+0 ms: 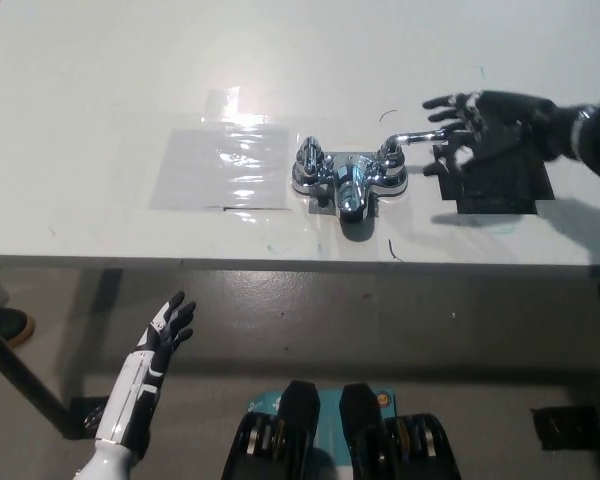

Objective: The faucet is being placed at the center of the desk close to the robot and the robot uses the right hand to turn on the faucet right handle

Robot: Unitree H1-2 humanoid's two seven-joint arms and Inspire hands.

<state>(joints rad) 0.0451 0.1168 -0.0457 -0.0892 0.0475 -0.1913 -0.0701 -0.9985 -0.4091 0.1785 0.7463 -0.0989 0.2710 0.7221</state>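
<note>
A chrome faucet [348,178] stands near the front edge of the white desk [100,80], at its middle. Its right handle [412,137] is a lever pointing right, away from the base. My black right hand [480,125] is open with fingers spread, just right of the lever's tip, over a black square patch [500,182]. I cannot tell whether a fingertip touches the lever. The left handle [308,155] points up. My white left hand [165,330] rests open below the desk edge at the lower left.
A shiny clear plastic sheet [223,165] is taped to the desk left of the faucet. The desk's front edge runs across the picture at mid height. Grey floor lies below it, with a dark shoe [2,322] at the far left.
</note>
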